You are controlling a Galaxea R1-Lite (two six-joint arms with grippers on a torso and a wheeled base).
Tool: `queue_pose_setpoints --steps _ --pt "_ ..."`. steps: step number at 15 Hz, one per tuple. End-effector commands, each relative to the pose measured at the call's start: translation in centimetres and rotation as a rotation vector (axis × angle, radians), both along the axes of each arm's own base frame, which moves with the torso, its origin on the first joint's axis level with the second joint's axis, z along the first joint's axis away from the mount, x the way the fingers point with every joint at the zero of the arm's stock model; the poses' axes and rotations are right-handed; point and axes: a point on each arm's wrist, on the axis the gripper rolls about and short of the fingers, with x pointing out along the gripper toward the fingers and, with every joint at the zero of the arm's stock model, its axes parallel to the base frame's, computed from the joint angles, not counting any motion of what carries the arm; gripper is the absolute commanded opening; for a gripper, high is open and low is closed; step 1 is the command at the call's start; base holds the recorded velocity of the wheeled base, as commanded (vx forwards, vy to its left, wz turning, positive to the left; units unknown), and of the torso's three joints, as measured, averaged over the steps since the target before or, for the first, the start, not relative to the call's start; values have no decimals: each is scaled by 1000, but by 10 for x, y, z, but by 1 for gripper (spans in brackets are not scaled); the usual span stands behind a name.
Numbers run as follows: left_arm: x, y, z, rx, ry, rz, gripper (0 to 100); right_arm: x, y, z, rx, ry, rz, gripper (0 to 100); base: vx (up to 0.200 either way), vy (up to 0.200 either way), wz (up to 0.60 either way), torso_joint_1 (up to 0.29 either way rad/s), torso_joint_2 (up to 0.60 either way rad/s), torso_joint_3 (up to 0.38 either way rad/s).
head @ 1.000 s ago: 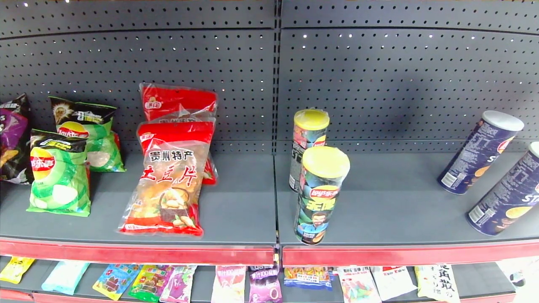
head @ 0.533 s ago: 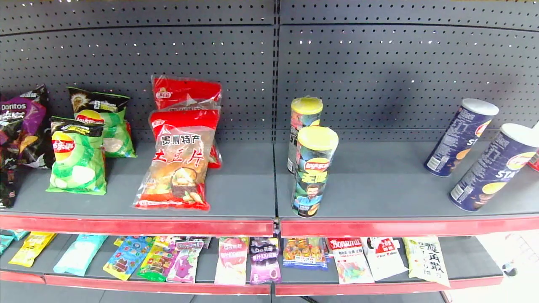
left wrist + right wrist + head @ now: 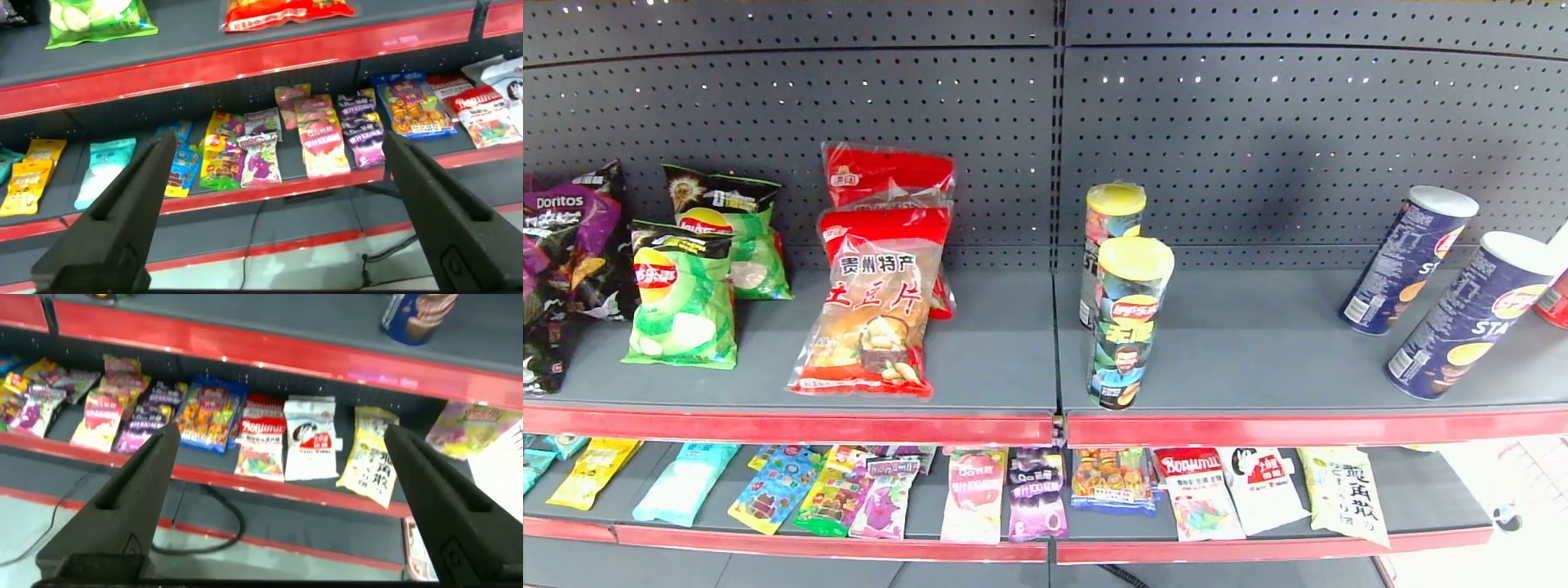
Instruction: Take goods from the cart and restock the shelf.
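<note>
The upper shelf (image 3: 988, 359) carries green chip bags (image 3: 682, 302), two red potato-chip bags (image 3: 878, 302), two yellow-lidded cans (image 3: 1127, 318) and blue cans (image 3: 1462, 314) at the right. Small snack packets (image 3: 1037, 494) lie in a row on the lower shelf (image 3: 1429, 498). My left gripper (image 3: 278, 139) is open in front of the lower shelf's left half, holding nothing, with coloured packets (image 3: 319, 135) beyond it. My right gripper (image 3: 279, 433) is open too, empty, facing the lower shelf's right half and its packets (image 3: 261, 445). A blue can (image 3: 417, 314) stands above on the upper shelf.
A purple chip bag (image 3: 564, 237) leans at the far left of the upper shelf. Red front rails (image 3: 849, 425) edge both shelves. A black cable (image 3: 221, 523) lies on the floor under the shelving. Bare shelf room lies between the yellow-lidded cans and the blue cans.
The head camera has shifted: the whole shelf sits higher and smaller in the picture, and more of the lower shelf shows. The goods have kept their places.
</note>
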Motion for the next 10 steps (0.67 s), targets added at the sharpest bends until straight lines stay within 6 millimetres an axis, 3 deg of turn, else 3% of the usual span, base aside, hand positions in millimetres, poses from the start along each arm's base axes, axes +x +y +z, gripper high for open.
queue_pose_setpoints --steps 1,7,10 --pt "0 0 -1 -5 4 13 100 -5 -1 -1 15 -61 -8 100 0 0 0 0 0 0" --pt "10 1 -14 -143 -70 97 100 -4 -2 -2 133 -52 -84 100 0 0 0 0 0 0" --pt "9 1 -14 -131 -69 93 100 -5 1 -3 60 -54 68 100 0 0 0 0 0 0"
